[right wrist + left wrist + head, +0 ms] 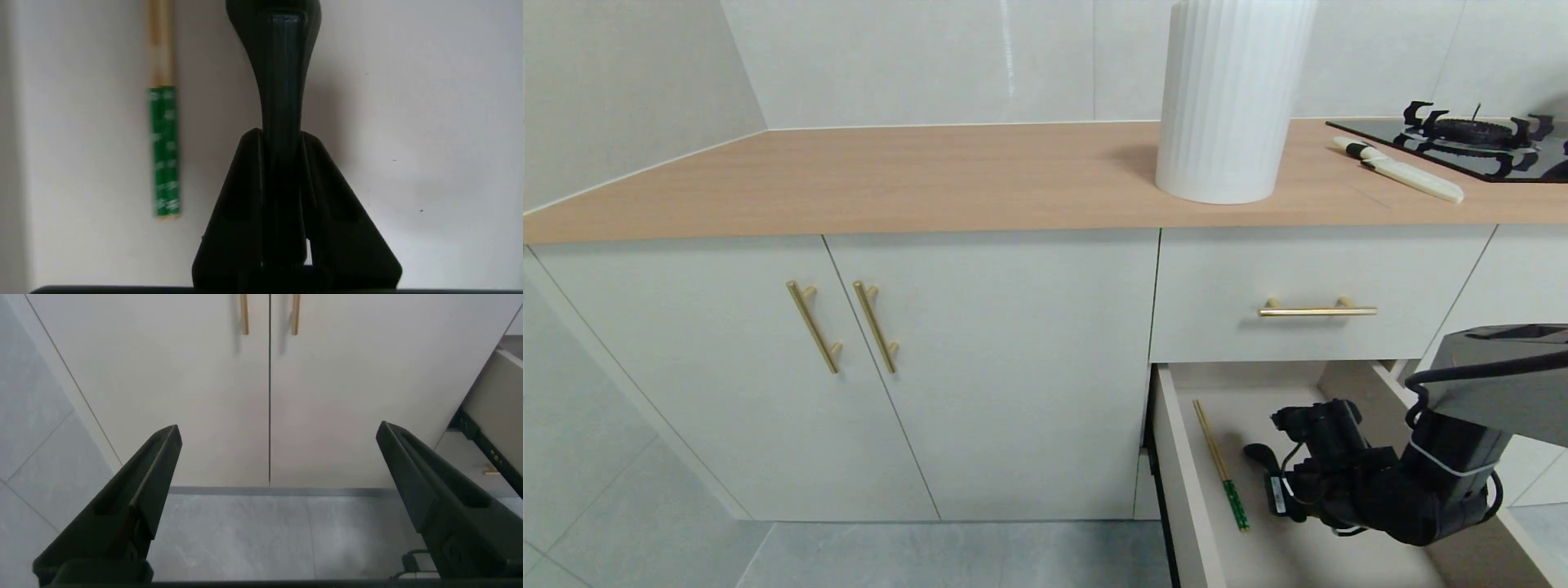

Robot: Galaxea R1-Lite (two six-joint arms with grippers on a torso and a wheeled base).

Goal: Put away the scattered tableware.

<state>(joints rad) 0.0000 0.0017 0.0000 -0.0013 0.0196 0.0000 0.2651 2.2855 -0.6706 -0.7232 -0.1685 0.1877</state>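
R gripper [1278, 469] clamps black utensil [278, 65] low in open drawer [1188, 490]; chopsticks [1221, 461] at its 9 o'clock, stowed. L gripper [278, 437] spread wide, empty. Knife [1401, 170] on counter [931, 175], 2 o'clock, not yet stowed.

A pair of pale wooden chopsticks [1218, 467] with green patterned ends lies flat and side by side on the floor of the open drawer [1183, 490]. They run close along its left wall, green ends toward the drawer's front.

A black spoon [1260, 453] sits over the drawer floor to the right of the chopsticks and apart from them. Its slim handle is clamped between the jaws of the right gripper [276, 155], and its broader rounded end points toward the drawer's back.

A knife [1401, 170] with a cream blade and a black-banded handle lies flat on the bench [931, 180] above the drawer's right side.
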